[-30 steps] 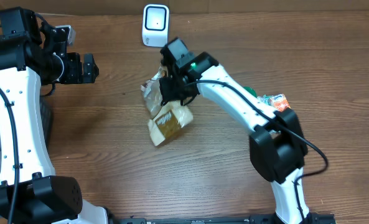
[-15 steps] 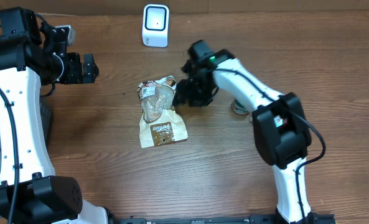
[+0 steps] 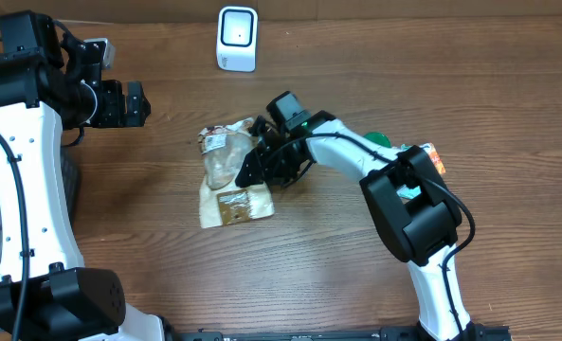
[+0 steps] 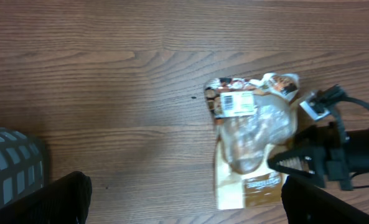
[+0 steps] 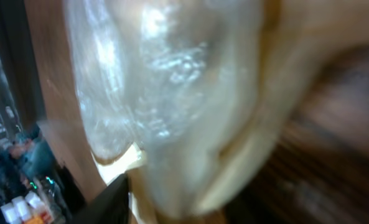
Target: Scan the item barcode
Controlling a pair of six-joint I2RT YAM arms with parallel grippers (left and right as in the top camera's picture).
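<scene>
Crinkly clear bag (image 3: 226, 170), tan label, barcode (image 4: 237, 101) up, flat on wood-grain surface (image 3: 148, 256). Rounded white scanner (image 3: 237, 38) well apart. Left jaws wide; right jaws at bag edge, grip unclear.

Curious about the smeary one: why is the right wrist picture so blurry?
Right wrist view: the snack bag fills the frame, probably too close to focus, with glare on its plastic. Overhead and left wrist views: sharp, its barcode label clearly visible.
</scene>
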